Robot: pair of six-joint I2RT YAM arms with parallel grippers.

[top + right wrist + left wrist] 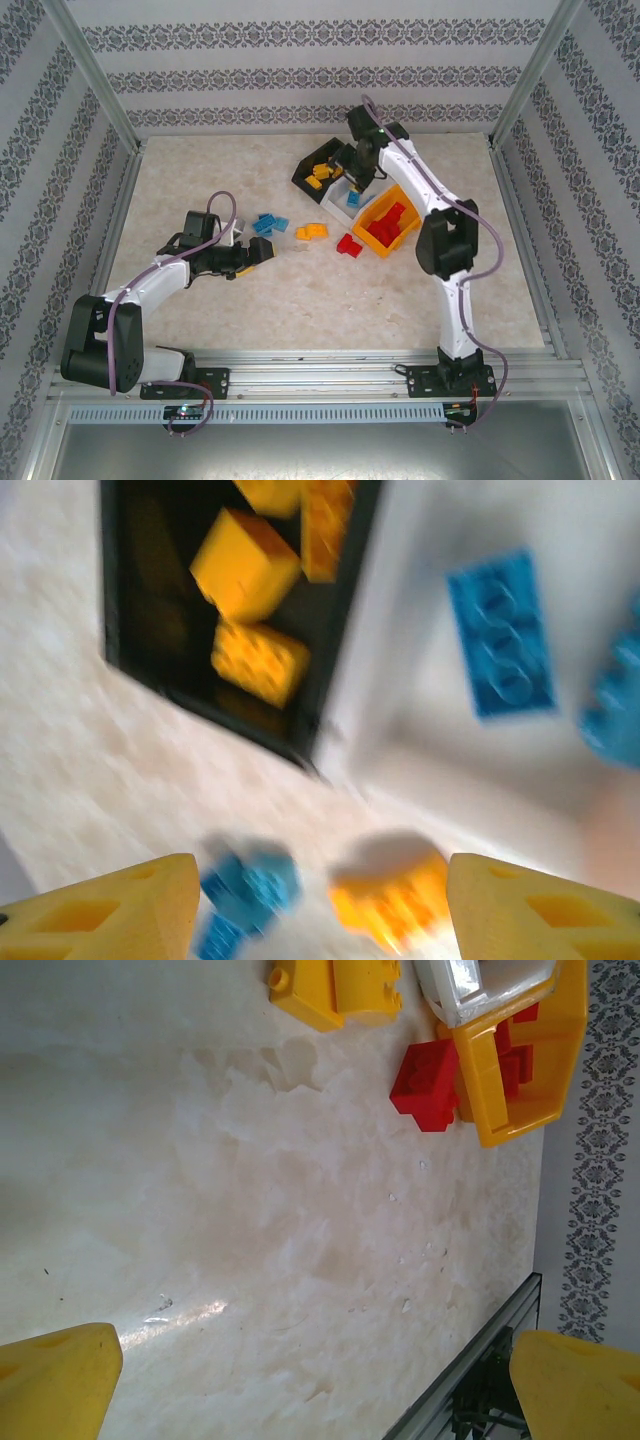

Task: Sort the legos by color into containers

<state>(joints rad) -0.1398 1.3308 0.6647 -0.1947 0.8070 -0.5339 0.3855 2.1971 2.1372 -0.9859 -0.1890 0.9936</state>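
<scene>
The left jaws hang low over the bench, left of centre. They are spread wide with nothing between them; their yellow fingertips show at the two lower corners of the left wrist view.

The right jaws hover above the far row of bins, over the white bin. They stand apart and empty, with fingertips on either side of a blurred view.

The black bin is farthest left in the row and holds yellow bricks. The white bin beside it holds a blue brick. The orange-yellow bin is at the right end of the row and holds red bricks.

Several legos lie loose on the bench in front of the bins. A small cluster of blue bricks sits just beyond the left jaws. To its right is a pair of yellow bricks. Farther right, a red brick lies against the near wall of the orange-yellow bin.
</scene>
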